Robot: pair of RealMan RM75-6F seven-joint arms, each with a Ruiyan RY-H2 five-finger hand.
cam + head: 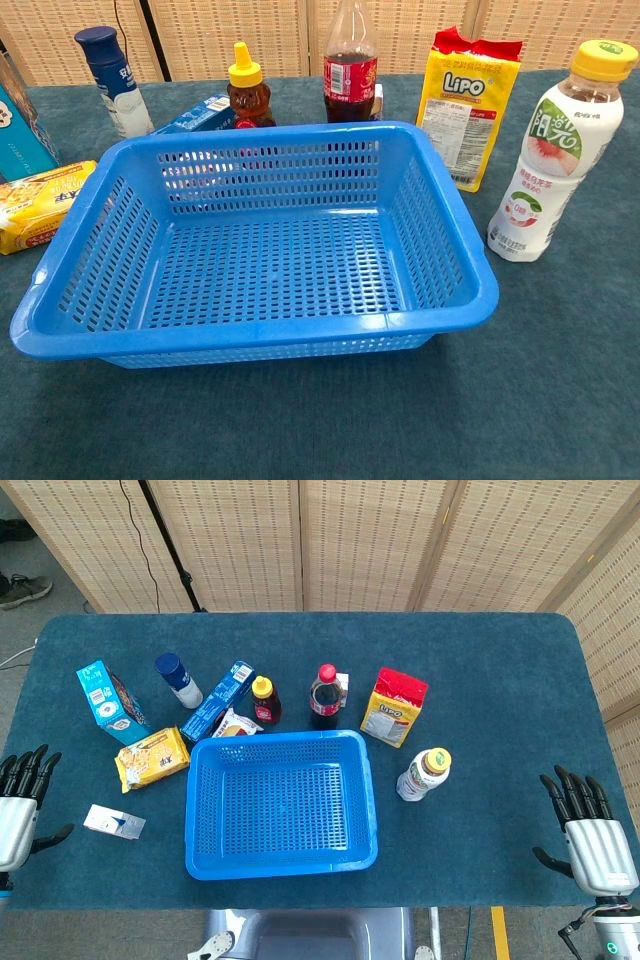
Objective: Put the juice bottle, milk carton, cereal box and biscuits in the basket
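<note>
An empty blue basket (372, 800) (250, 335) sits mid-table. Just right of it stands the juice bottle (423, 774) (550, 160), white with a yellow cap. A yellow Lipo biscuit bag (394, 707) (468, 100) stands behind it. The blue cereal box (112, 702) (20, 130) stands at the far left, with a yellow snack pack (151, 758) (35, 205) lying in front of it. A small white milk carton (113, 822) lies near the front left. My left hand (20, 800) and right hand (590, 825) hover at the table's front corners, fingers spread, holding nothing.
Behind the basket stand a cola bottle (324, 696) (350, 70), a honey bottle (265, 701) (248, 90), a long blue box (218, 700) (200, 112), a small packet (236, 725) and a blue-capped white bottle (178, 680) (113, 80). Folding screens close off the far side.
</note>
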